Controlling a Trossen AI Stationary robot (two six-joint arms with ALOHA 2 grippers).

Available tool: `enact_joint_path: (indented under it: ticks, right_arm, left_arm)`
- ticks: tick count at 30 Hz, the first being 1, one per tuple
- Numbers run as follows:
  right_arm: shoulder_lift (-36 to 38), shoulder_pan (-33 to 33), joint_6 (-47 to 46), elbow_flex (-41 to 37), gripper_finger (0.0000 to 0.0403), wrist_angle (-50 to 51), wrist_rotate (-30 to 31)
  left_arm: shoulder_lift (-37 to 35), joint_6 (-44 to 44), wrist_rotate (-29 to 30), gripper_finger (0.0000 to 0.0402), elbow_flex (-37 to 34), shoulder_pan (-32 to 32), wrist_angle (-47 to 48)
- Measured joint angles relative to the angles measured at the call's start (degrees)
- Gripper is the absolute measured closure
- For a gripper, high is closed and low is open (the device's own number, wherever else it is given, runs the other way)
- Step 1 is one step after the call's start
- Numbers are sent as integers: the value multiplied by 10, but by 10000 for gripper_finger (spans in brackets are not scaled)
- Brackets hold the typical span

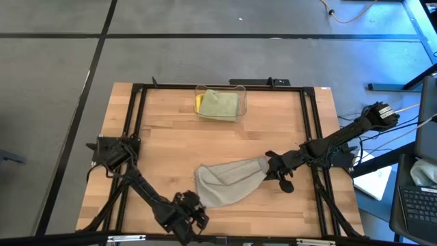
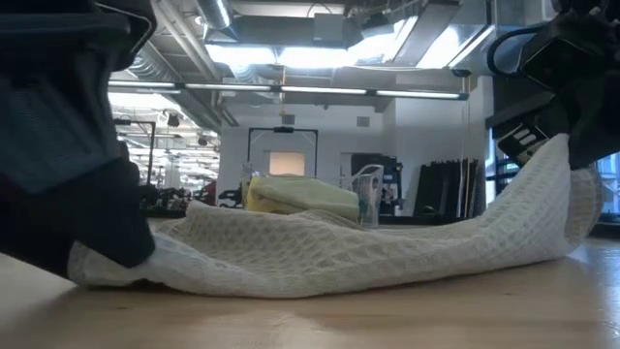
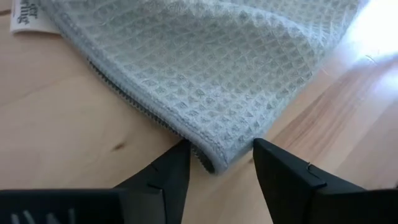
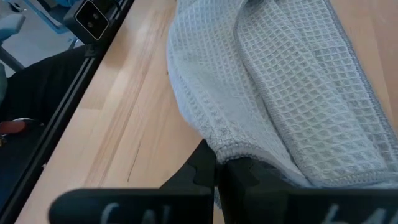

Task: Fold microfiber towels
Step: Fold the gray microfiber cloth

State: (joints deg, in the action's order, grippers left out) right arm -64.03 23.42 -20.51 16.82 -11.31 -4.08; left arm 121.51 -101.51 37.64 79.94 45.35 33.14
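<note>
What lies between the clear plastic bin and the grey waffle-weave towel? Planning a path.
Only bare wooden tabletop separates the clear plastic bin from the grey waffle-weave towel, seen in the high view.

The high view looks straight down on the whole table; the low view sits at tabletop height, facing level across it into the room. Each wrist view looks close along the wood. All four share the grey towel
</note>
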Motion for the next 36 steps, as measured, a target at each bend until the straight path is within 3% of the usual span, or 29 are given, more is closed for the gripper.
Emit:
enact_joint_path:
  ticks: [18, 23, 28, 36]
  right_arm:
    - [0, 0, -2, -3, 395, 5, 0]
    - [0, 0, -3, -3, 395, 4, 0]
    - [0, 0, -4, -3, 395, 4, 0]
    - [0, 0, -4, -3, 395, 4, 0]
  left_arm:
    - [-11, 17, -15, 236, -1, 16, 6]
    - [-21, 23, 8, 236, -1, 15, 5]
    - [-19, 32, -35, 236, -1, 5, 10]
    - [-19, 33, -21, 236, -1, 4, 9]
